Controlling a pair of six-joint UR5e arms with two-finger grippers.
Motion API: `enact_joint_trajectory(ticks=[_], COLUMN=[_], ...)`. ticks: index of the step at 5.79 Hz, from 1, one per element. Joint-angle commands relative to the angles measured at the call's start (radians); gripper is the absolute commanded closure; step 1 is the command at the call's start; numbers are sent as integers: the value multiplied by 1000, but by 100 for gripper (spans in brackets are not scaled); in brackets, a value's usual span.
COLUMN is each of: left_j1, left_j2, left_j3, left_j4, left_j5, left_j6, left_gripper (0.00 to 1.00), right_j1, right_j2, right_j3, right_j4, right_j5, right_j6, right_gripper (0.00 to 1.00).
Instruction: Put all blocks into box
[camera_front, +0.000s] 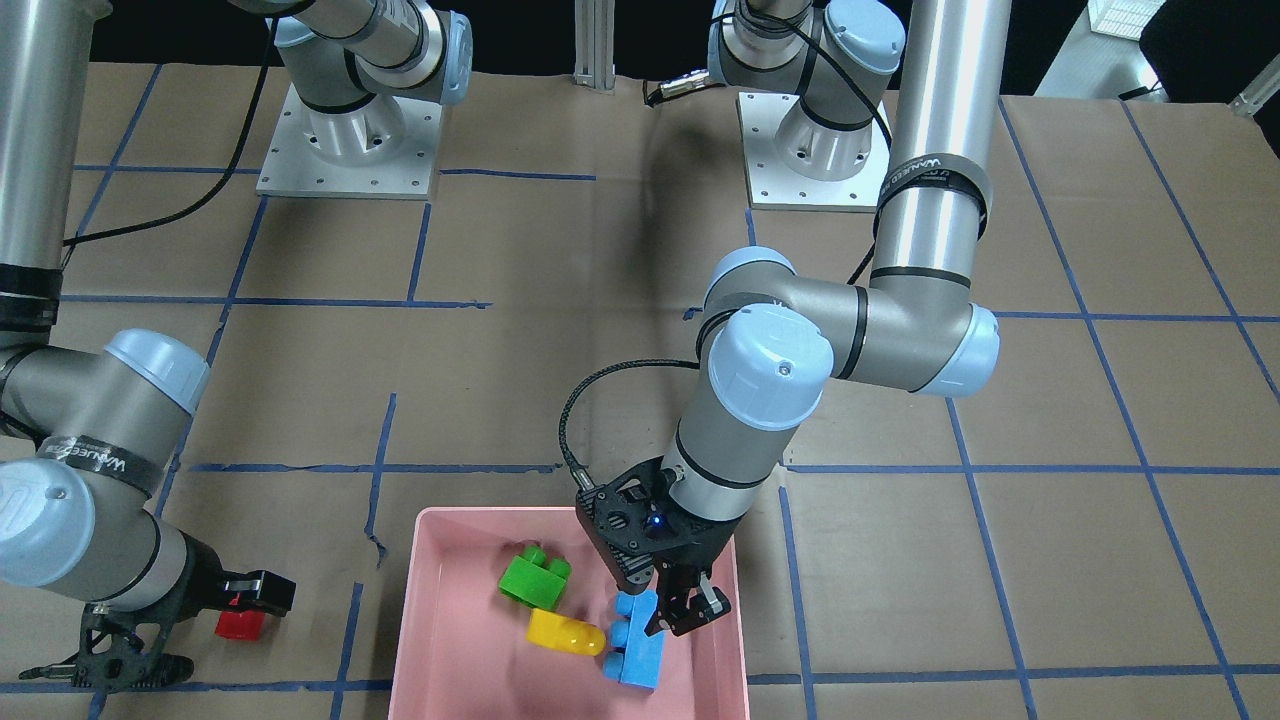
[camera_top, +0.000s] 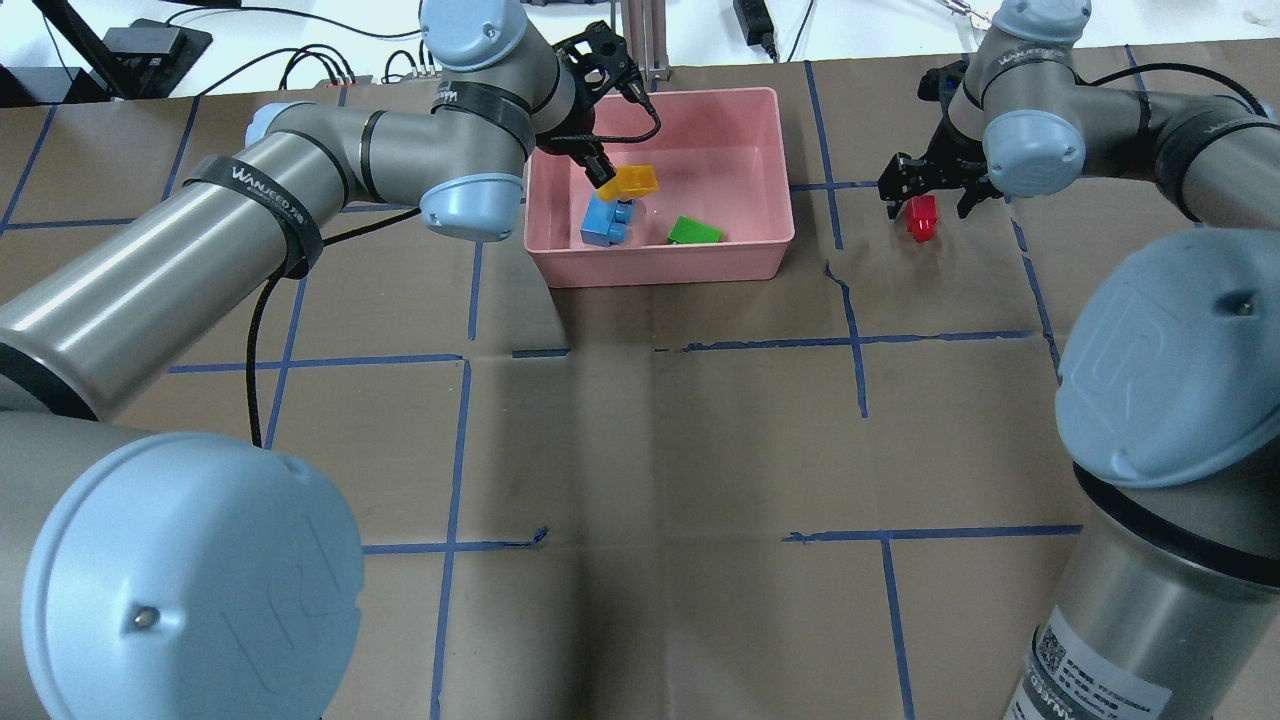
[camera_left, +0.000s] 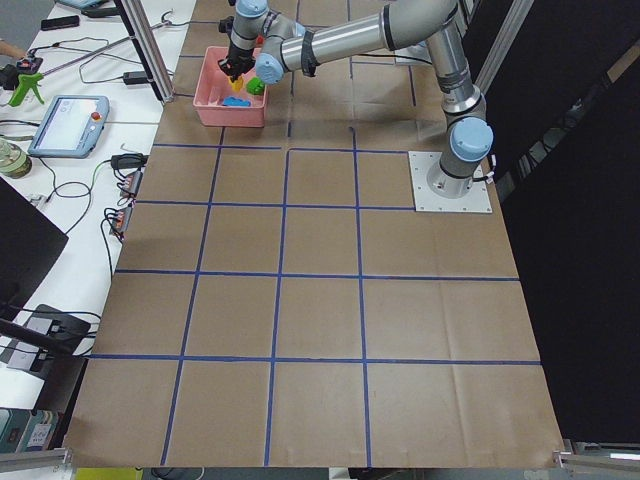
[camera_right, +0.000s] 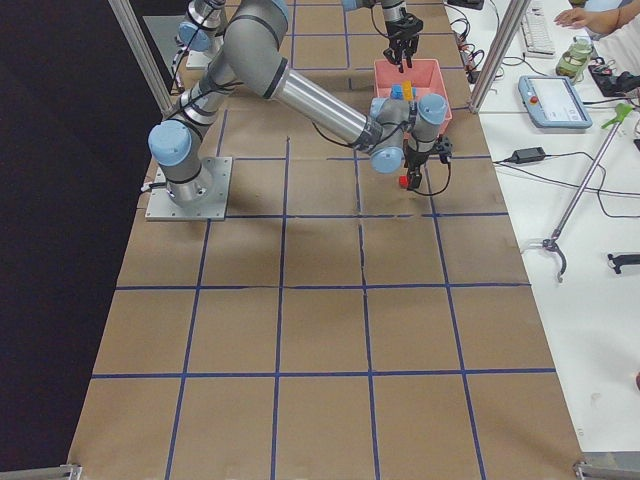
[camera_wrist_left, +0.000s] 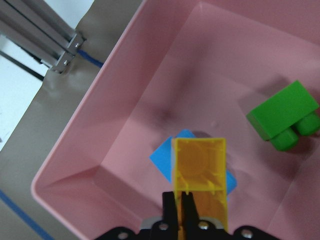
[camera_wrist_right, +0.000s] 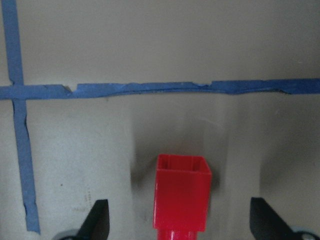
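Observation:
The pink box (camera_top: 660, 262) stands at the far middle of the table. The green block (camera_top: 694, 232) and the light-blue block (camera_top: 603, 222) lie inside it. My left gripper (camera_top: 603, 178) reaches into the box, shut on a wall of the yellow block (camera_wrist_left: 200, 170), which it holds low over the blue block (camera_wrist_left: 162, 155). The red block (camera_top: 922, 220) lies on the paper right of the box. My right gripper (camera_wrist_right: 181, 225) is open, one finger on each side of the red block (camera_wrist_right: 181, 195), apart from it.
Blue tape lines grid the brown paper. An aluminium post (camera_top: 650, 40) and cables stand just behind the box. A tape line is torn (camera_top: 840, 280) between the box and the red block. A side table with devices (camera_right: 555, 100) lies beyond the far edge.

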Motion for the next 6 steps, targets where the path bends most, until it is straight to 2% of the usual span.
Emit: enact_joint_trajectory(ticks=[1,2,3,4,5,6], left_j1=[6,28,62,88,119,124], left_j2=[81,173,256,302,360,423], left_j3=[-8,-9,-12,-12,-12,-35], left_j4=[-169,-342,-476,-546,-613,-701], left_j5=[10,31,36,85,106,108], left_j6=[-7,-9,-15,-61,-130,-240], left_gripper=[4,4,4,4,4,4], right_j1=[0,0,0,0,0,0], right_j2=[2,2,0,-8,-11,-21], right_j3=[0,1,0,-3,-10,-19], right_j4=[3,7,8,14,16,17], right_j5=[0,-1,-1,-3,-3,-4], right_j6=[0,0,-1,-3,-11,-12], right_gripper=[34,49,57,58,64,64])
